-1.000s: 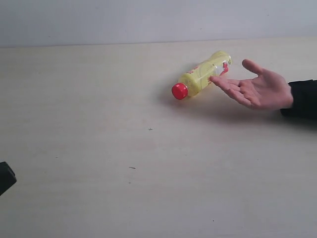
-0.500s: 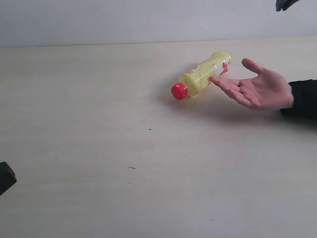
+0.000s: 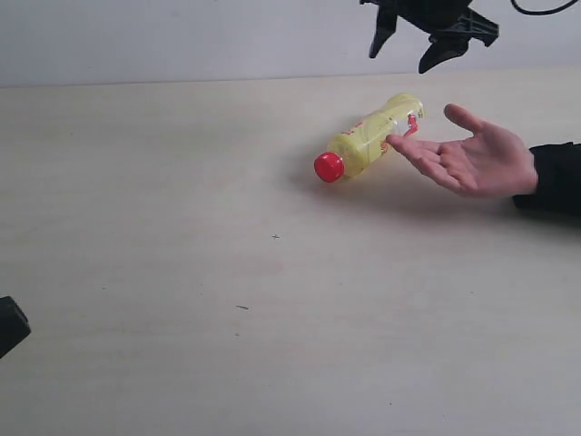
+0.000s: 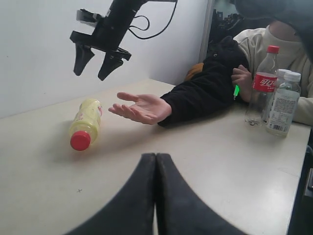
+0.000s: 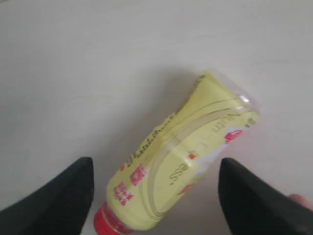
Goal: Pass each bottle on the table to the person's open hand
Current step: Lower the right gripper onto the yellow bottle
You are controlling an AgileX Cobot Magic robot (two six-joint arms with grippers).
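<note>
The yellow bottle (image 3: 368, 138) with a red cap lies on its side on the table (image 3: 182, 272), its base beside the fingertips of the person's open hand (image 3: 472, 162). Palm up, the hand rests to the bottle's right. My right gripper (image 3: 401, 56) hangs open in the air above the bottle; in the right wrist view the bottle (image 5: 186, 161) shows between its spread fingers (image 5: 63, 196), well below them. My left gripper (image 4: 156, 156) is shut and empty, high over the table far from the bottle (image 4: 85, 128).
At the table's far end a clear bottle with a red label (image 4: 261, 83) and a white-labelled bottle (image 4: 280, 110) stand upright, with a third half hidden behind them. The person's black sleeve (image 4: 205, 93) lies on the table.
My right gripper has come into the exterior view from the upper right and moved left to hang above the yellow bottle. The bottle, the hand and the left arm have stayed put.
</note>
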